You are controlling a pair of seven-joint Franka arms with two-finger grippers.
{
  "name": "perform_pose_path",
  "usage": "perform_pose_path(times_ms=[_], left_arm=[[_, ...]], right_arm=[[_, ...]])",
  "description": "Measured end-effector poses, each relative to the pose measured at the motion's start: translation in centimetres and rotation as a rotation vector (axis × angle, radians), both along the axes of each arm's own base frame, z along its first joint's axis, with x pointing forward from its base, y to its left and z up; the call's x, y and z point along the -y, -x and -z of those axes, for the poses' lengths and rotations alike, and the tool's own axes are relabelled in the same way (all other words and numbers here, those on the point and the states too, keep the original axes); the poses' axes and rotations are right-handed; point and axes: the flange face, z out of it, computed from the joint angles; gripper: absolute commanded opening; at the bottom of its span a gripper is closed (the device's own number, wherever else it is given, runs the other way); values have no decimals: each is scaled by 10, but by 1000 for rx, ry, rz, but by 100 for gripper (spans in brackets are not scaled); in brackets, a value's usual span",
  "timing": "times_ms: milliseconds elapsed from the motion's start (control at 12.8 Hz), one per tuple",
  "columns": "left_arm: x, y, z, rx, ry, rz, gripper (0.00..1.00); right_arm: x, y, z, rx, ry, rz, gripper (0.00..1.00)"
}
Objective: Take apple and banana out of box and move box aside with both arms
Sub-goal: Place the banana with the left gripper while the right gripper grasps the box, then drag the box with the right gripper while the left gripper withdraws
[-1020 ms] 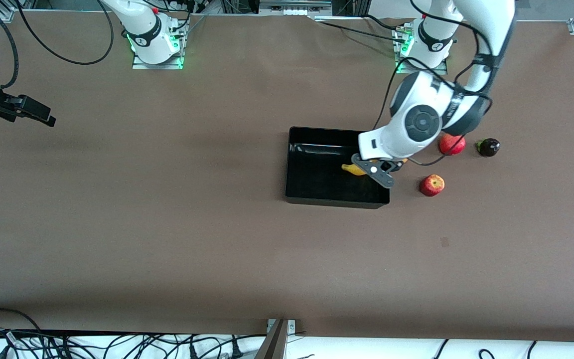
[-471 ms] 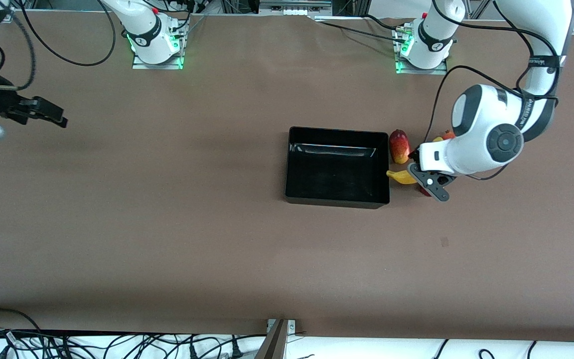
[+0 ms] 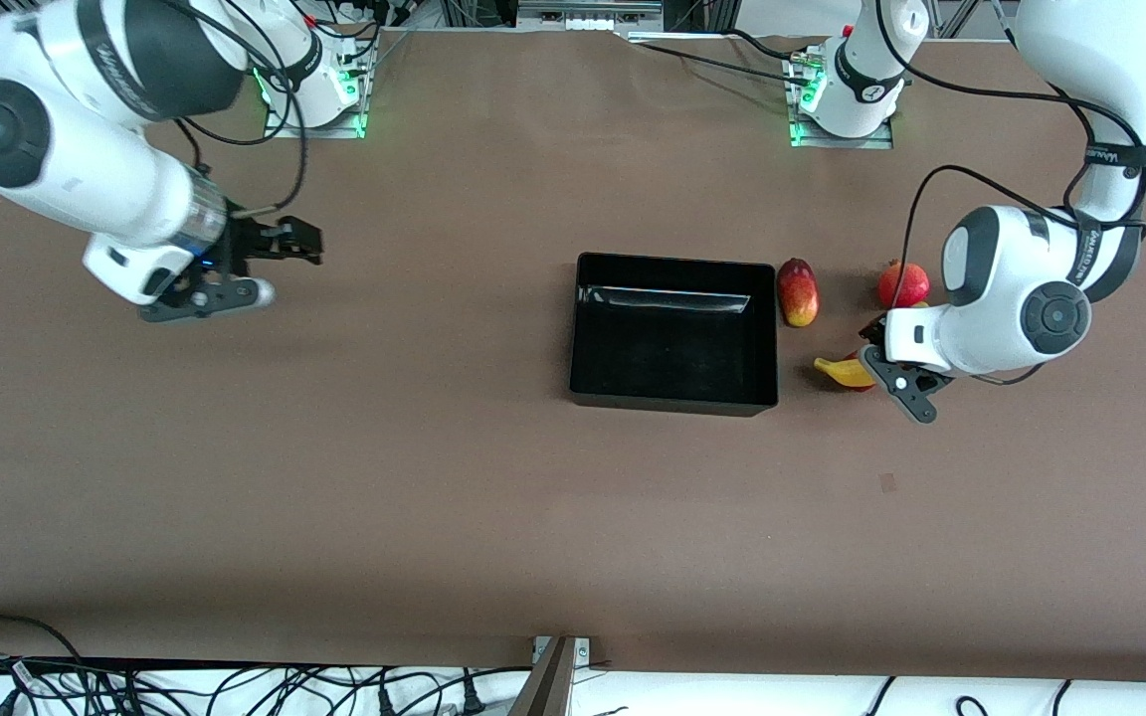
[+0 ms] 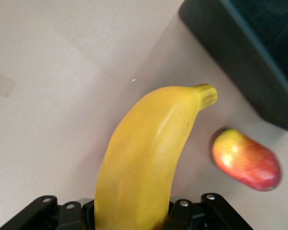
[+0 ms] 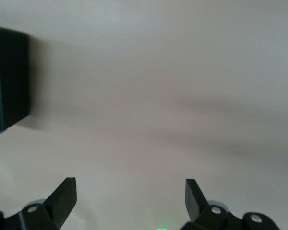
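My left gripper [image 3: 881, 368] is shut on the yellow banana [image 3: 840, 371] and holds it well above the table, beside the black box [image 3: 672, 262] on its left-arm end. In the left wrist view the banana [image 4: 149, 158] fills the jaws, its tip toward the box's corner [image 4: 240, 52]. The red apple is almost hidden under the banana and gripper; only a red sliver [image 3: 862, 385] shows. My right gripper [image 3: 306, 245] is open and empty over bare table toward the right arm's end. It also shows in the right wrist view [image 5: 129, 191], with the box's end [image 5: 7, 76] in sight.
An oval red-and-yellow fruit [image 3: 798, 291] lies against the box's end wall and shows in the left wrist view [image 4: 245, 160]. A round red fruit [image 3: 903, 284] lies beside my left arm's wrist. The box is empty.
My left gripper carried the banana from over the box out past its end wall, to above the apple. My right arm swung in from the table's edge toward the box.
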Motion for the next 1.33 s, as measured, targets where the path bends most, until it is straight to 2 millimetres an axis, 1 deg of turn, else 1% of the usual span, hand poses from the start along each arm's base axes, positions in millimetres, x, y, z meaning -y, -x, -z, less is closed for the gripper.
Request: perform_pose_path(times_ms=[157,235,314,392,471,706,784,863,941,1020,1098,1176,1255,1333], left_arm=[[-15,-6,14,16,-4,20,0],[-24,-9,21,24,-7,28,0],[-31,-12,28,29,-12,33,0],[-36,-14,35,34,-16,33,0],[-40,-16,42,44,-21,29,0],[-62,-24,62,62,-40,35,0],[-68,-27,70,69,-46,35,14],[-70,-30,77,76,-50,38,84],[-71,-31,83,78,-52,40,100],[-71,-31,87,75,-53,40,100],[-72,-31,89,73,-55,38,100],[-75,-31,89,73,-56,34,100],[-78,-31,89,73,-57,26,100],[-81,-30,89,70,-60,4,100]], right_arm=[[-16,-6,18,-43,-52,8,100],[-27,-9,26,-53,-59,23,100],[-42,-12,34,-51,-52,58,100],[-61,-15,41,-36,-48,100,100],[-84,-15,48,-19,-57,135,100],[-159,3,77,-3,-38,238,100],[-184,11,89,9,-34,264,100],[-210,20,101,26,-36,284,100],[-236,30,114,44,-39,313,100],[-262,42,129,61,-44,343,100],[-283,53,146,74,-48,360,95],[-301,63,165,87,-51,371,82],[-314,70,184,104,-54,376,58],[-324,76,201,117,-50,368,37]])
